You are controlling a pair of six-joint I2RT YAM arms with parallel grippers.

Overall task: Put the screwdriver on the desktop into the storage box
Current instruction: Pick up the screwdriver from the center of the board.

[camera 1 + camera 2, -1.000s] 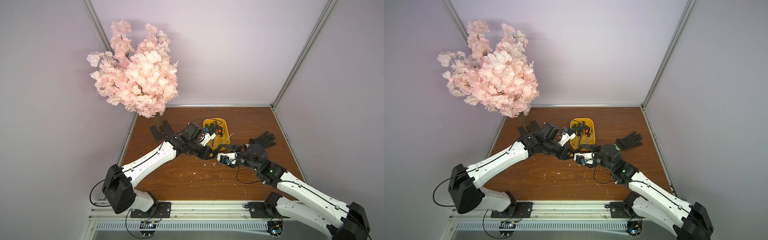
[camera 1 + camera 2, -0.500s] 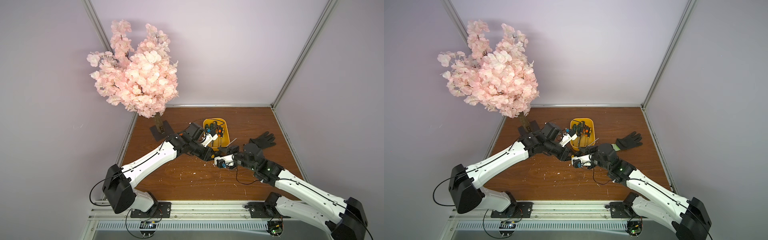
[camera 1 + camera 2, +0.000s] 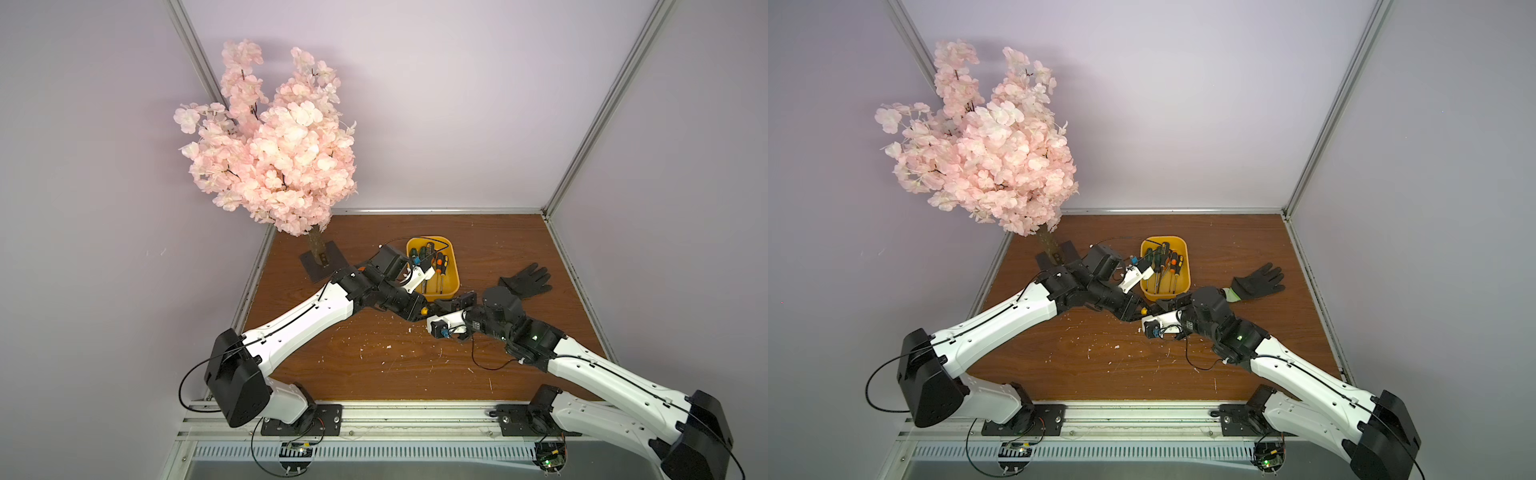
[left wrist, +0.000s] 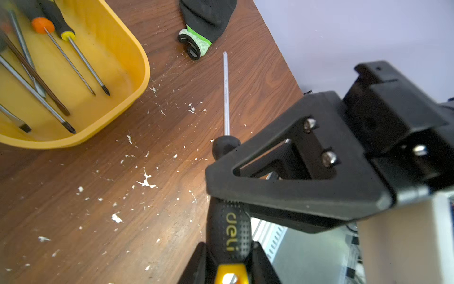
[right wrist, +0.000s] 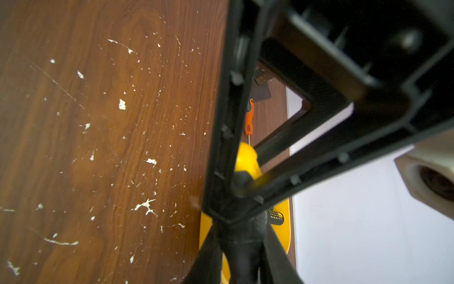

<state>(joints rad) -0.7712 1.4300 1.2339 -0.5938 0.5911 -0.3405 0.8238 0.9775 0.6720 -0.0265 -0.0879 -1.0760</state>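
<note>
A screwdriver (image 4: pixel 229 221) with a black handle, a yellow end cap and a bare steel shaft hangs level above the desktop (image 3: pixel 395 357), just in front of the yellow storage box (image 3: pixel 452 272). My left gripper (image 4: pixel 229 246) is shut on the cap end of the handle. My right gripper (image 5: pixel 242 236) is shut on the same handle nearer the shaft, and its fingers (image 4: pixel 294 194) cross over the handle. In both top views the two grippers meet tip to tip, and only the yellow cap (image 3: pixel 1144 309) shows between them.
Several screwdrivers (image 3: pixel 432 266) lie in the storage box. An orange-handled screwdriver (image 5: pixel 249 118) lies on the desktop near the tree base (image 3: pixel 324 266), under the left arm. A black glove (image 3: pixel 528 280) lies to the box's right. The pink blossom tree (image 3: pixel 274 158) overhangs the back left corner.
My right gripper has stayed beside the left gripper and closed around the screwdriver's handle. The left arm has stayed nearly in place.
</note>
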